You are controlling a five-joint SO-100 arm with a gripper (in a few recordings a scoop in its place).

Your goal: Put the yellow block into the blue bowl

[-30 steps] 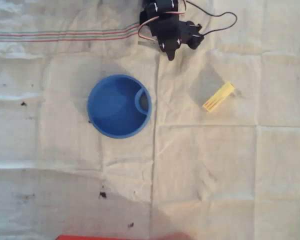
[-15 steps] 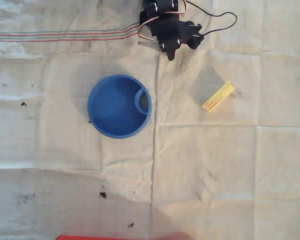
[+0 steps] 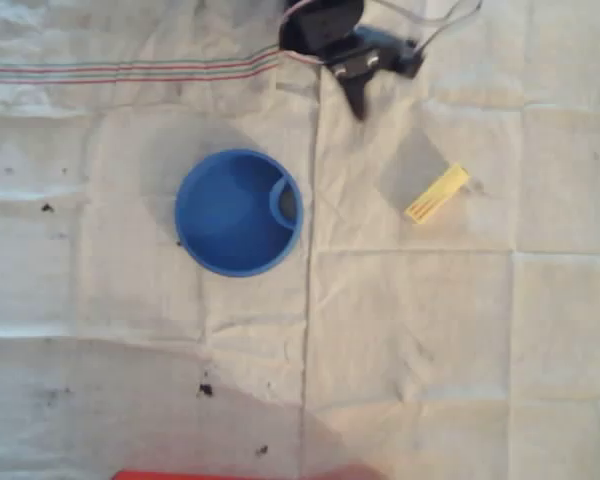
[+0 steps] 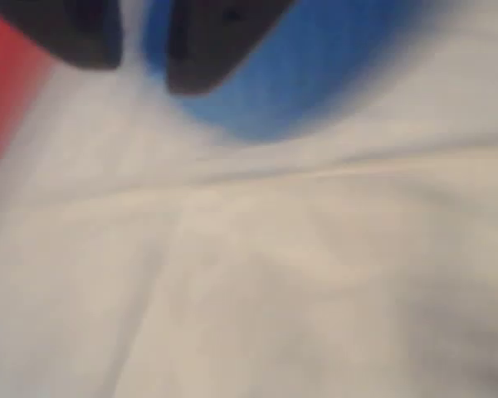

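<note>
The black two-finger gripper sits at the far edge of the counter in the overhead view, its tip pointing down toward the cloth; the arm behind it is cut off by the top of the picture, with thin wires looping off to the right. From above the fingers merge into one dark wedge, so the gap is not readable there. In the wrist view the gripper shows as two blurred dark fingers at the top left with a narrow pale gap between them and nothing held, so it reads as slightly open and empty. That view is smeared throughout and edges are hard to make out.

The round solid blue plastic bowl stands left of the counter's middle, well apart from the gripper, its small loop-like ring handle at the rim on the right side. In the wrist view the bowl is a blue blur behind the fingers, cut off at the top.

The small thin yellow rectangular block lies flat and tilted on the cloth toward the right side of the counter, below and right of the gripper and well apart from the bowl, with faint lines at its lower end.

A creased white cloth with thin red and green stripes covers the counter, marked by a few dark specks. A red strip runs along the near edge, cut off by the frame; a red blur shows at the left of the wrist view.
</note>
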